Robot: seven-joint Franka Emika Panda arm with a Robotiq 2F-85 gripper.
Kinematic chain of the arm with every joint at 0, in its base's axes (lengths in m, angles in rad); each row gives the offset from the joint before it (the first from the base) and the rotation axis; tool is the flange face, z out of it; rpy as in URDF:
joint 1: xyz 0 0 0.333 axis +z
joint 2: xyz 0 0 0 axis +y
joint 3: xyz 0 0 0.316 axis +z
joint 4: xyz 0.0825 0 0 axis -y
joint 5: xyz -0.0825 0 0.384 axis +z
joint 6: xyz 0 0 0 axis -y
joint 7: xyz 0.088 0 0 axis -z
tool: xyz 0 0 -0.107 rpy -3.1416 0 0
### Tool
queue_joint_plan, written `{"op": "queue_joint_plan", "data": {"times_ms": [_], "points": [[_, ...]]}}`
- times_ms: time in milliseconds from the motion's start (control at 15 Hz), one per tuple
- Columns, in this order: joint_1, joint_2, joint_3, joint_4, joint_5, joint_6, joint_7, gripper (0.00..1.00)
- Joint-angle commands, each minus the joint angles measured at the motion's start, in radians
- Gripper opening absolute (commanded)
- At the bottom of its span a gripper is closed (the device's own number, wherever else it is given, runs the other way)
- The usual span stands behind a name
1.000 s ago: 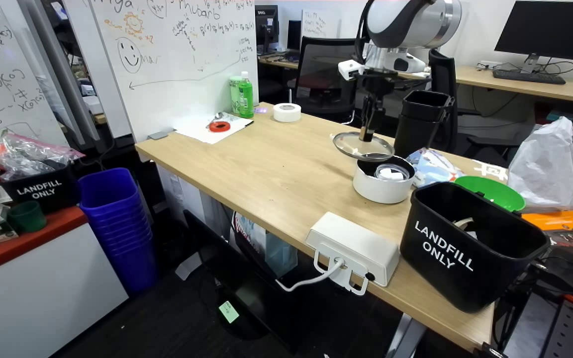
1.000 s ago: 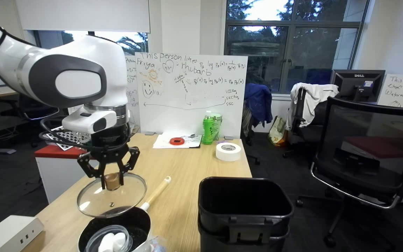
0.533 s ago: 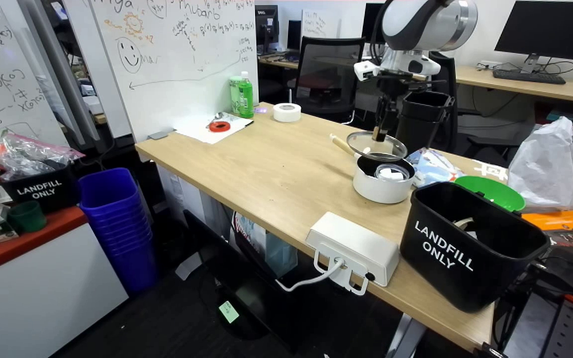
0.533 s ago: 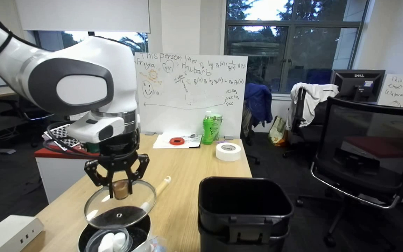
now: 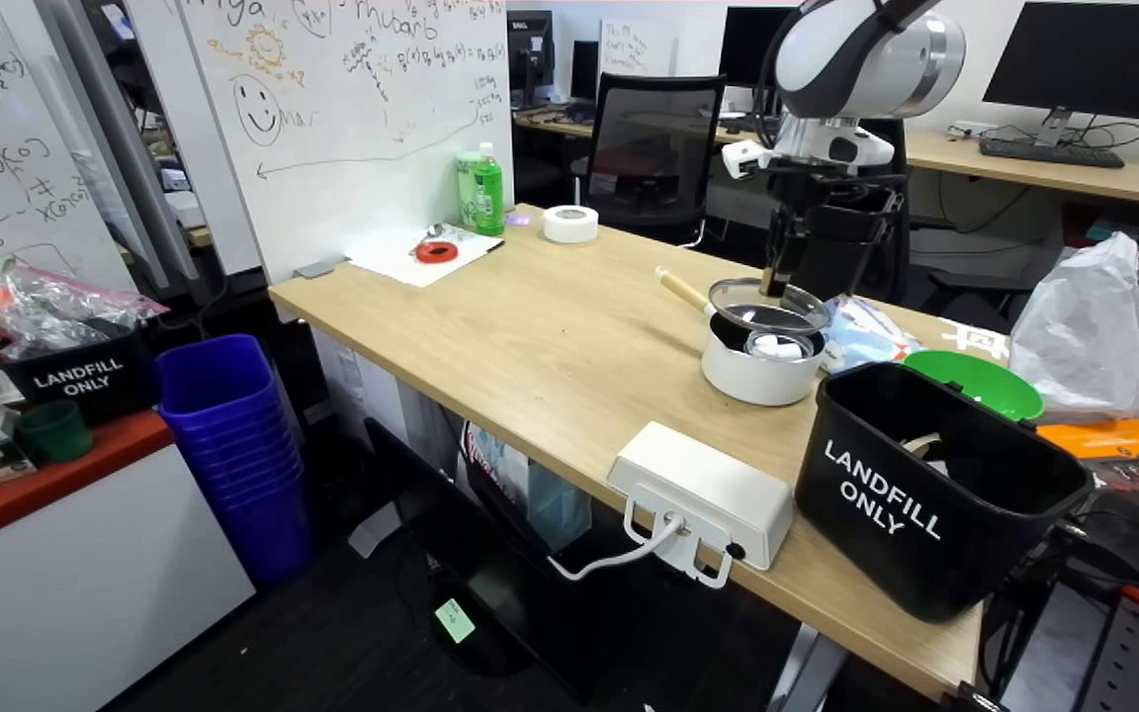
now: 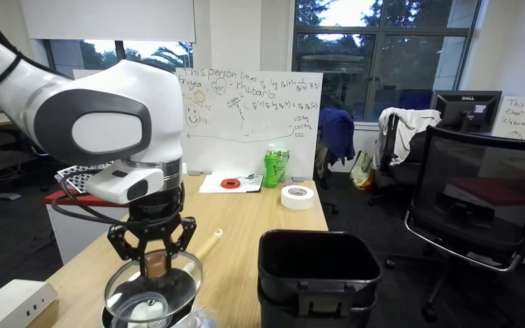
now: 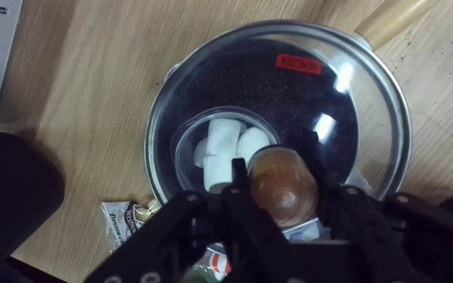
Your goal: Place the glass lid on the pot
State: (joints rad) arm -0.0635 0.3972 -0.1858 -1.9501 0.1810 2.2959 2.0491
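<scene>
Cropped pot handle [image 7: 394, 19], wrist view

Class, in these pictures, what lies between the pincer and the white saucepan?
The glass lid: the pincer grips its brown knob, and the lid hangs over the white saucepan, as both exterior views show.

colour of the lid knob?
The lid knob is brown, with a paler tan part; clearest in the wrist view.

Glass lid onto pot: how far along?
Done: tool shut on the knob, lid off the table.
In hand: lid held over the pot, a gap showing below the lid's edge in an exterior view.
Left, likely: closing that gap, seating the lid, releasing the knob.
</scene>
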Motion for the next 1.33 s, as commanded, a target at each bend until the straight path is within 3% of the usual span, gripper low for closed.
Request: {"op": "queue_joint_plan", "data": {"times_ms": [0, 1267], "points": [[0.001, -0.033, 0.005, -0.051, 0.005, 0.019, 0.009, 0.16], [0.021, 0.013, -0.004, -0.065, -0.026, 0.111, 0.023, 0.16]]}}
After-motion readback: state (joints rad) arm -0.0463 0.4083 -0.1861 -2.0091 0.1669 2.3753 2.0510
